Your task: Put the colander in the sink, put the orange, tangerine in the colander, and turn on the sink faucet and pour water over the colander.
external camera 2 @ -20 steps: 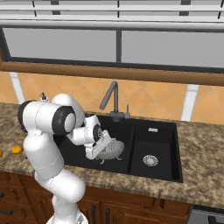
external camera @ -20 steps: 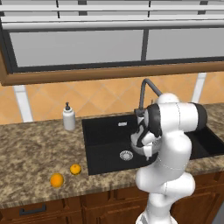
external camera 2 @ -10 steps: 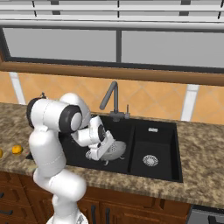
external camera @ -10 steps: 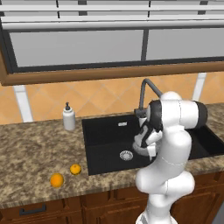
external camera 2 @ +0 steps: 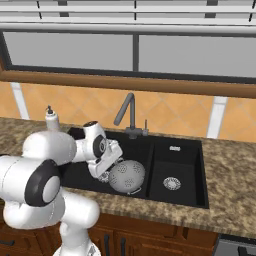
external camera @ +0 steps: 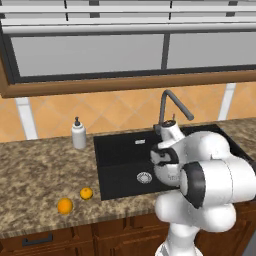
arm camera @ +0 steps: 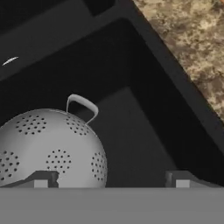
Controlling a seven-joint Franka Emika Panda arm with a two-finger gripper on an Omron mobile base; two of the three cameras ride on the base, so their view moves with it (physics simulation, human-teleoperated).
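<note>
Since a second ago the jaws have spread wide and let go of the colander (external camera 2: 127,175), which lies tipped, dome up, in the left basin of the sink (external camera 2: 186,155). Orange (external camera: 65,205) and tangerine (external camera: 86,193) sit on the tabletop (external camera: 35,175).

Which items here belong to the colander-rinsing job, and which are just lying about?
Job items:
colander, lying in the sink's left basin
faucet
two orange fruits on the counter: the larger and the smaller; which is the orange and which the tangerine I cannot tell
tool, open beside the colander

Lying about:
soap bottle
</note>
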